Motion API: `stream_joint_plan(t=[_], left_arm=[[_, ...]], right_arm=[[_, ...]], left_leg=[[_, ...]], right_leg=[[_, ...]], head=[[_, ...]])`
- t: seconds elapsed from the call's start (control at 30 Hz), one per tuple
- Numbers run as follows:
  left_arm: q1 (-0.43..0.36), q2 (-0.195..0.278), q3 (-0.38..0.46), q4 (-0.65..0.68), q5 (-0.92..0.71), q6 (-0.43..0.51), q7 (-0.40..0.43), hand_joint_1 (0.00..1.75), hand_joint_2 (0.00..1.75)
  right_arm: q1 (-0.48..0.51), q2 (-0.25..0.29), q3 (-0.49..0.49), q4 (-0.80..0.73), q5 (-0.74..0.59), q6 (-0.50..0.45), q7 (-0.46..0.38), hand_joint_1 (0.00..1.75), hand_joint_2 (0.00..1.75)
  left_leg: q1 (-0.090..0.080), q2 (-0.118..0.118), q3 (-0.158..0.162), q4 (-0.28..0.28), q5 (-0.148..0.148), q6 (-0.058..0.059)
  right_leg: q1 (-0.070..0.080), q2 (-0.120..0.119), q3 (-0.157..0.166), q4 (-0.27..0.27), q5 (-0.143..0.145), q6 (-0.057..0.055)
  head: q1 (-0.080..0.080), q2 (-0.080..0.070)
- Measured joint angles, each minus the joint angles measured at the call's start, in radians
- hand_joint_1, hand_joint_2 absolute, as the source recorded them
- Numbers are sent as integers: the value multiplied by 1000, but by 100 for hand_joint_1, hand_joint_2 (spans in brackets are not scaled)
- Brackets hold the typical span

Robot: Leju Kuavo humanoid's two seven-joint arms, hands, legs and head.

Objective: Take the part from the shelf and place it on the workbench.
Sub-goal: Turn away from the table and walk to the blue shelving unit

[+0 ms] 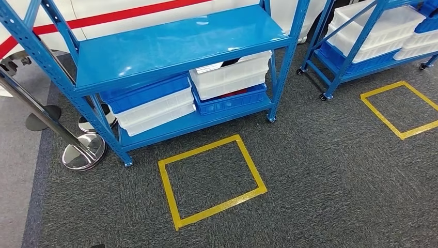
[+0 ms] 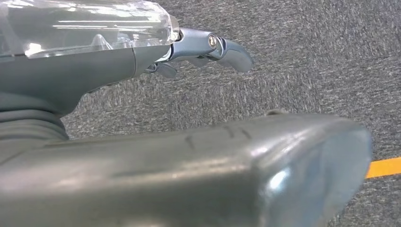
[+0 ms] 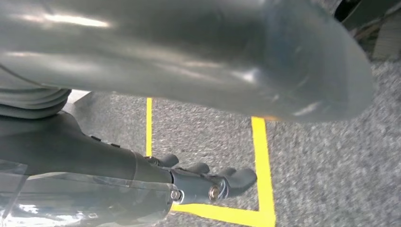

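The left hand (image 2: 208, 47) hung over grey carpet (image 1: 330, 170) with its fingers apart and nothing in them; the right hand (image 3: 208, 182) hung likewise, released and empty, above a corner of yellow floor tape (image 3: 262, 161). Nearest in the head view lay a yellow taped square (image 1: 212, 181) on the carpet. Just beyond it stood the blue shelf (image 1: 175, 44), with 2 stacks of blue and white bins (image 1: 232, 77) on its lower level. The part itself could not be made out; it was probably inside one of those bins, well ahead of both hands and lower than the top board. Judging only by the bins, it would likely be a small, stiff piece, light enough for 1 hand, best gripped across its firm sides.
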Motion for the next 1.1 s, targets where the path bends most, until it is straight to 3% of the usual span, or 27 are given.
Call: stream_joint_plan(t=[0.07, 0.17, 0.2, 0.23, 0.3, 0.33, 0.37, 0.4, 0.47, 0.53, 0.7, 0.73, 0.8, 0.87, 0.9, 0.93, 1.0, 1.03, 1.1], left_arm=[[-1, 4, 5, 0, -2, -1, 2, 0, 0], [1, 7, 7, 0, -9, -6, 1, 0, 0], [0, 7, 7, 0, -11, -7, 0, 0, 0], [-1, 7, 7, 0, -14, -8, 0, 0, 0], [-2, 7, 7, 0, -18, -10, 0, 0, 0], [-1, 7, 7, 0, -23, -13, 0, 0, 0], [-1, 7, 5, 0, -36, -20, -2, 0, 0], [0, 7, -1, 0, -56, -27, -7, 0, 0], [2, 6, -24, 1, -105, -35, -17, 0, 0], [2, 4, -49, 1, -135, -25, -18, 0, 0], [-2, 0, -82, 1, -152, -19, -3, 0, 0], [-3, -1, -86, 1, -153, -19, 1, 0, 0], [-4, -2, -92, 1, -156, -21, 6, 0, 0], [-2, -1, -95, 1, -158, -26, 7, 0, 0], [-1, -1, -95, 1, -159, -28, 7, 0, 0], [0, -1, -96, 1, -159, -30, 7, 0, 0], [1, -1, -97, 1, -159, -31, 6, 0, 0], [1, -1, -97, 1, -160, -31, 5, 0, 0], [2, 0, -99, 2, -161, -31, 6, 0, 0]], right_arm=[[0, 3, -5, 0, -3, 4, -2, 0, 0], [-1, 5, -12, 0, -8, 8, -4, 0, 0], [-1, 5, -13, 0, -10, 8, -4, 0, 0], [0, 6, -13, 0, -12, 9, -5, 0, 0], [2, 8, -15, 0, -17, 10, -5, 0, 0], [3, 9, -17, 0, -19, 10, -5, 0, 0], [3, 10, -19, 0, -20, 10, -5, 0, 0], [4, 11, -23, 0, -22, 9, -5, 0, 0], [6, 12, -28, 0, -25, 7, -4, 0, 0], [7, 15, -33, 0, -29, 4, -3, 0, 0], [7, 30, -41, 0, -36, 1, -1, 0, 0], [8, 32, -43, 0, -36, 1, -1, 0, 0], [9, 34, -45, 0, -38, 0, -1, 0, 0], [11, 36, -47, 0, -39, 0, -1, 0, 0], [12, 36, -48, 0, -39, 0, -1, 0, 0], [12, 37, -49, 0, -39, 1, -2, 0, 0], [13, 40, -51, 0, -39, 2, -2, 0, 0], [14, 42, -52, 1, -39, 3, -2, 0, 0], [14, 45, -54, 1, -39, 4, -2, 0, 0]], left_leg=[[-6, 5, 25, -54, 8, 11], [-5, -1, 33, -68, 14, 28], [-3, -2, 38, -75, 18, 35], [0, -2, 42, -81, 22, 40], [-1, -2, 43, -83, 23, 46], [-2, -3, 43, -82, 21, 47], [-2, -5, 44, -81, 19, 47], [-2, -7, 46, -80, 17, 46], [-1, -13, 53, -76, 10, 40], [-5, -18, 55, -69, -1, 29], [-3, -17, 49, -46, -24, 2], [-1, -14, 33, -9, -47, -4], [2, -10, -33, 124, -110, -13], [5, -9, -93, 230, -137, -18], [5, -8, -99, 230, -119, -18], [6, -8, -86, 190, -83, -17], [4, -5, -26, 49, -4, -9], [1, -4, -2, -7, 16, -3], [-5, -2, 16, -53, 15, 10]], right_leg=[[1, -2, 2, 0, -2, 9], [0, -1, 5, 2, -8, 27], [0, 3, -2, 20, -21, 31], [0, 9, -20, 59, -46, 34], [-1, 16, -87, 189, -108, 38], [-2, 18, -119, 248, -127, 40], [-3, 18, -138, 277, -125, 42], [-4, 18, -136, 265, -103, 43], [-7, 19, -83, 142, -27, 42], [-6, 21, -32, 31, 15, 36], [-3, 21, -16, -4, 16, 10], [-5, 20, -13, -8, 16, 4], [-6, 17, -9, -9, 12, -3], [-5, 16, -5, -9, 8, -6], [-5, 16, -1, -9, 4, -6], [-5, 17, 5, -9, 1, -4], [-4, 17, 20, -9, -9, 2], [-3, 17, 24, -8, -14, 7], [0, 17, 26, -6, -16, 20]], head=[[0, 0], [0, 0], [0, 0], [0, 0], [0, 0], [0, 0], [0, 0], [0, 0], [0, 0], [0, 0], [0, 0], [0, 0], [0, 0], [0, 0], [0, 0], [0, 0], [0, 0], [0, 0], [0, 0]])
